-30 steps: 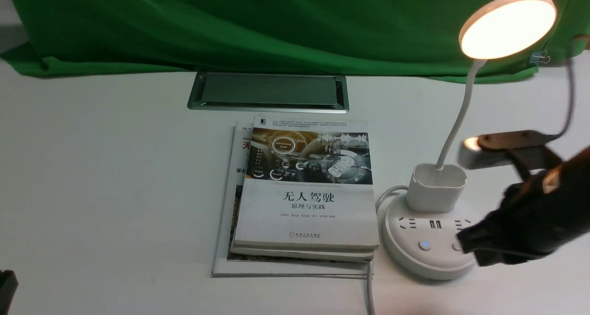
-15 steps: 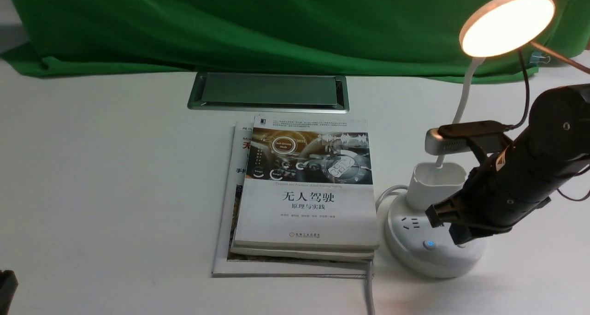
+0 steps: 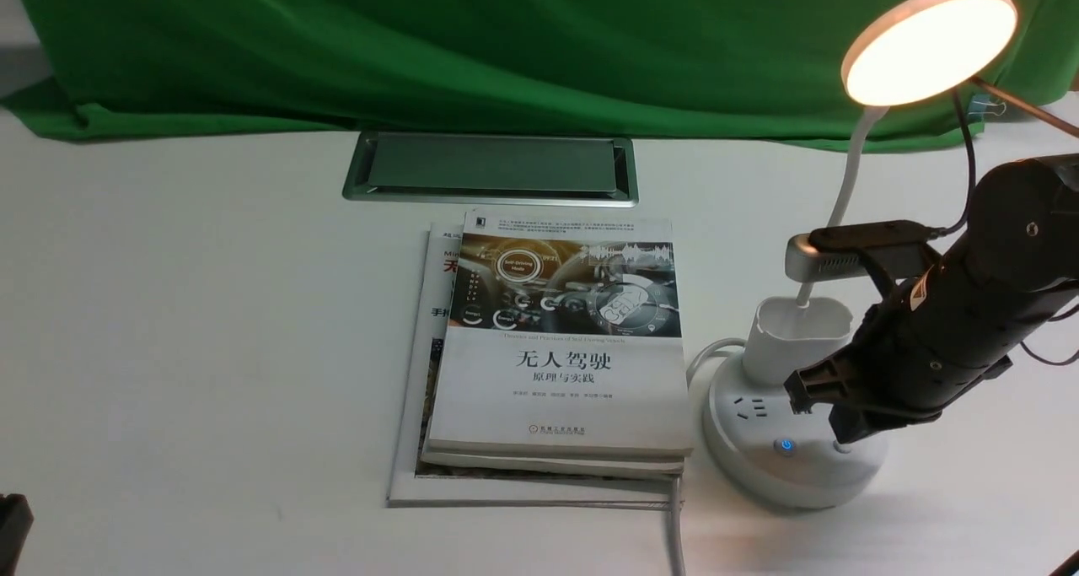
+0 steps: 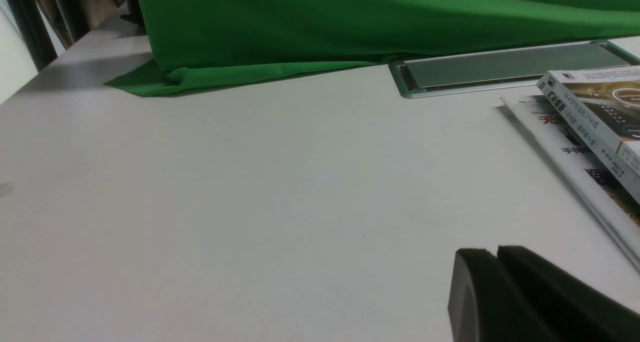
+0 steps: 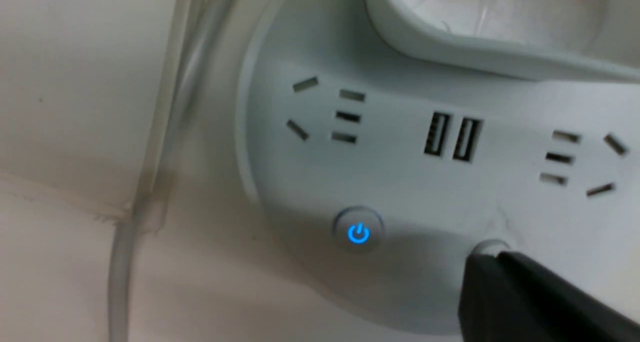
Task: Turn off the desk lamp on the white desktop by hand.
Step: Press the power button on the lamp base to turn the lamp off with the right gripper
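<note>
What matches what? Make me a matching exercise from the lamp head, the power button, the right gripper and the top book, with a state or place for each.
Things:
1. lamp head
2. power button
3. right gripper
4. top book

States or places:
a. topmost in its pile
b. glowing blue
c. lit, warm white
d. tip down at the lamp base

Pairs: 1-c, 2-b, 3-d, 4-a

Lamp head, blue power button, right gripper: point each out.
lamp head [image 3: 931, 46], front view, middle of the lit disc.
blue power button [image 5: 358, 233], right wrist view, on the glowing symbol.
right gripper [image 5: 487, 272], right wrist view, dark fingertip end.
</note>
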